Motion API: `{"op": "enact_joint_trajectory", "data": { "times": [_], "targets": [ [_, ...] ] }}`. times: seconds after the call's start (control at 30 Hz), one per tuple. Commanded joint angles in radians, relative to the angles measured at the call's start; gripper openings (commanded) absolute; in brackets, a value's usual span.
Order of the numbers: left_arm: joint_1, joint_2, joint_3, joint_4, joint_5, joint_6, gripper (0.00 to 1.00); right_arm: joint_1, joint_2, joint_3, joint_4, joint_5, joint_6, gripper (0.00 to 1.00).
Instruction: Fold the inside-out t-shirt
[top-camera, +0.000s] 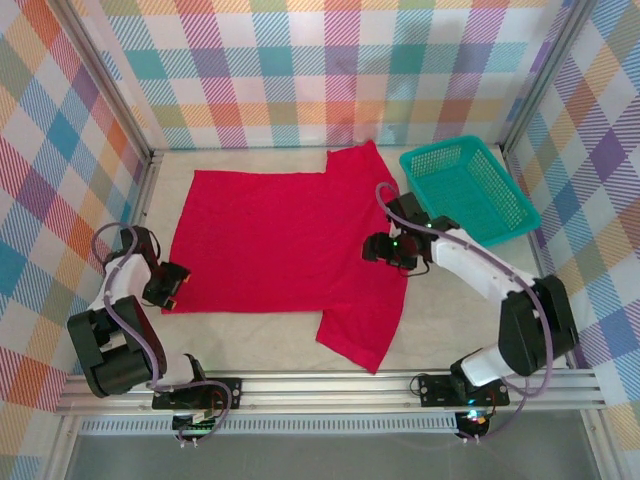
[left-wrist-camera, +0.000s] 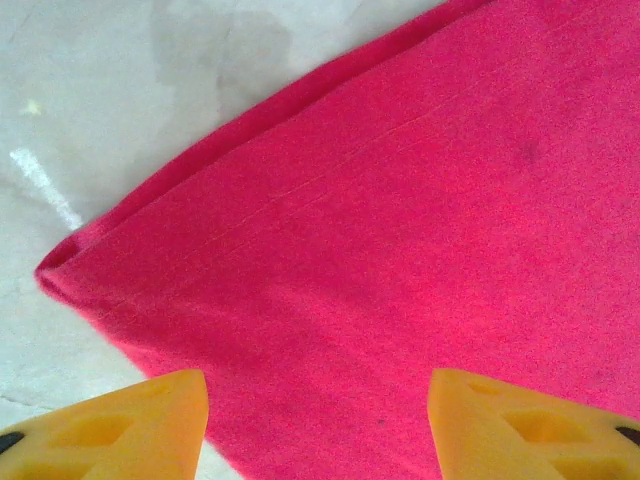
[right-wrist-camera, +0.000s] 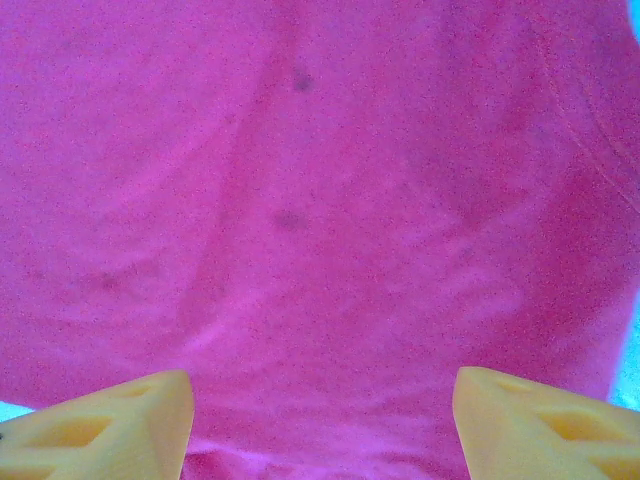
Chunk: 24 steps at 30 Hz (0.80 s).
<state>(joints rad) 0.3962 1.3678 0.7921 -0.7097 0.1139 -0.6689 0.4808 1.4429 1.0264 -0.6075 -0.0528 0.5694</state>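
The shirt (top-camera: 270, 240) lies spread flat mid-frame in the top view, both sleeves out. No fold shows, so nearly all the work is left. The left gripper (top-camera: 170, 284) sits at its lower-left hem corner and the right gripper (top-camera: 384, 250) over its right part, each with jaws apart. The cloth is a soft, matte red knit, possibly slightly fuzzy, with a stitched hem.

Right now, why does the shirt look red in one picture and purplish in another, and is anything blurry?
Top external view: even light, the t-shirt plain red and sharp. Left wrist view: pinker cloth, crisp hem stitching, a glare streak on the table, the left gripper slightly soft. Right wrist view: a magenta cast, soft weave, the right gripper blurred.
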Motion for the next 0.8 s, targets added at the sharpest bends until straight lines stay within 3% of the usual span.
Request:
{"op": "enact_joint_trajectory", "data": {
  "times": [0.0,0.3,0.47,0.53,0.77],
  "targets": [
    [0.008,0.012,-0.03,0.024,-0.033,-0.023,0.58,-0.002,-0.098,-0.043,-0.008,0.031,0.031,0.69],
    [0.013,0.023,-0.082,0.071,-0.074,-0.034,0.51,0.013,-0.154,-0.103,-0.072,0.038,0.054,0.68],
    [0.013,0.126,-0.1,0.165,-0.03,-0.058,0.15,0.069,-0.172,-0.091,-0.175,0.075,0.11,0.64],
    [0.013,0.143,-0.096,0.171,-0.012,-0.062,0.0,0.115,-0.183,-0.106,-0.23,0.082,0.152,0.61],
    [0.013,0.013,-0.099,0.133,-0.015,-0.064,0.0,0.406,-0.24,-0.267,-0.255,0.082,0.403,0.41]
  ]
}}
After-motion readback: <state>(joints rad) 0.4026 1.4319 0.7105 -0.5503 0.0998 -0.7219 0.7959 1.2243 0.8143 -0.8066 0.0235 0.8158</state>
